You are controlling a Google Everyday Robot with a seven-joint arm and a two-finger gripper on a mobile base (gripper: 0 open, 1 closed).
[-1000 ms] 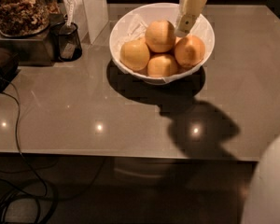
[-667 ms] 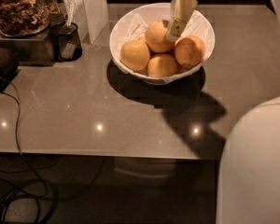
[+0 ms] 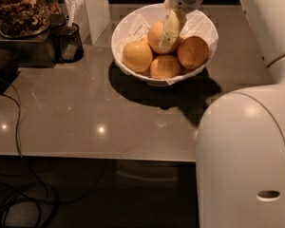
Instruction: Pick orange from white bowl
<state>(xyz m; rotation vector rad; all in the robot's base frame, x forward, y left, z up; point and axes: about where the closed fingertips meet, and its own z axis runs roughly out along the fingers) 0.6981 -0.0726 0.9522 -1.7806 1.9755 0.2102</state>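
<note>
We see the gripper [image 3: 170, 34] hanging w/ its tip low over the orange [image 3: 154, 36] at the back of the white bowl [image 3: 127, 26], which sits on the gray table [image 3: 76, 108] w/ 3 other oranges [image 3: 137, 56] inside, & we can't tell if it's grabbing or not.

A glossy grey table [image 3: 85, 122] reflects small lights; cables [image 3: 19, 194] trail over dark floor [image 3: 109, 198].

grey table [image 3: 85, 113] carries white bowl [image 3: 131, 26], black holder [image 3: 69, 42] and cable [image 3: 15, 109]; pincer [image 3: 168, 42] above bowl.
</note>
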